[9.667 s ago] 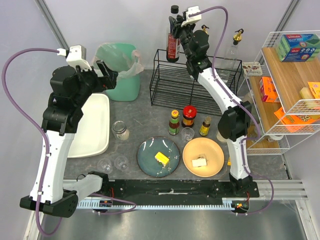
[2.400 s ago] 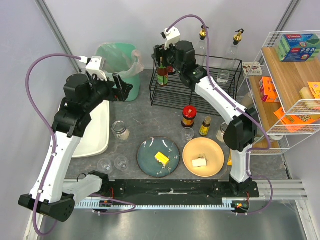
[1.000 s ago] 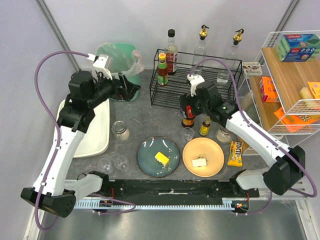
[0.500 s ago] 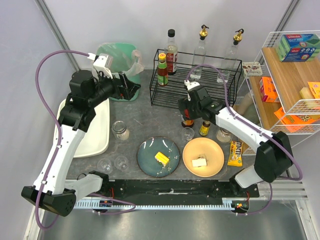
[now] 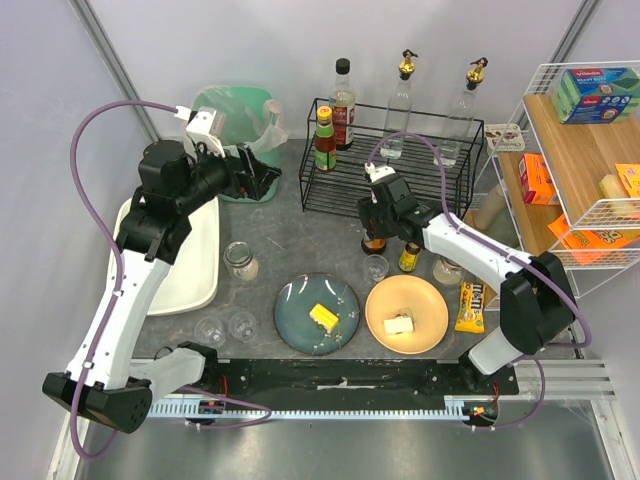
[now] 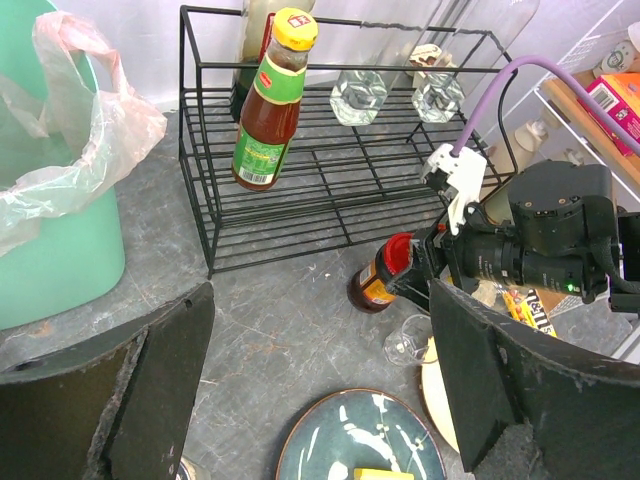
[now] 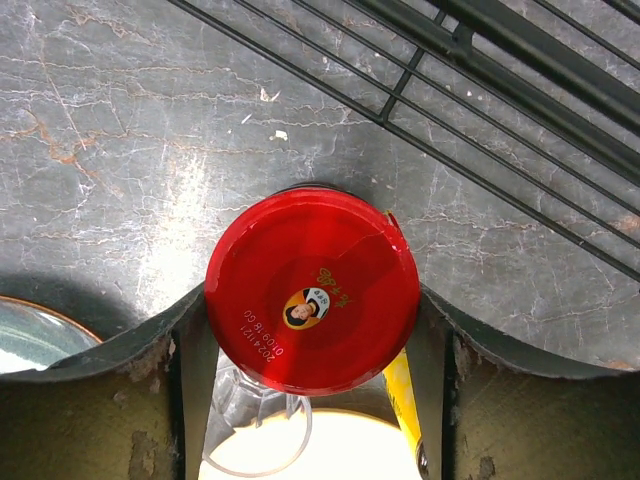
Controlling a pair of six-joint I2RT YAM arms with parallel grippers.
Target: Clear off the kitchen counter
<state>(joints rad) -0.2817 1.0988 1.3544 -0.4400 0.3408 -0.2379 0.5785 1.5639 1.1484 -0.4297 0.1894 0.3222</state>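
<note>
Kitchen counter (image 5: 292, 243) is dark grey, mottled, pale-veined stone.

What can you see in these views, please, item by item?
kitchen counter: one, dark grey, underneath.
bin: one, green, bag-lined, far left.
wire rack: one, black, far centre.
sauce bottle: one, yellow-capped, in the rack.
tall bottles: three, one dark, two clear, rack's back.
red-lidded jar: one, before the rack.
small bottle: one, yellow-labelled, beside that jar.
plates: two, blue and orange, near edge.
glassware: five, clear, scattered.
tub: one, white, left.
candy packet: one, yellow, right of plates.
shelf: one, white wire, right.
left gripper: open, near bin.
right gripper: straddling red-lidded jar.
</note>
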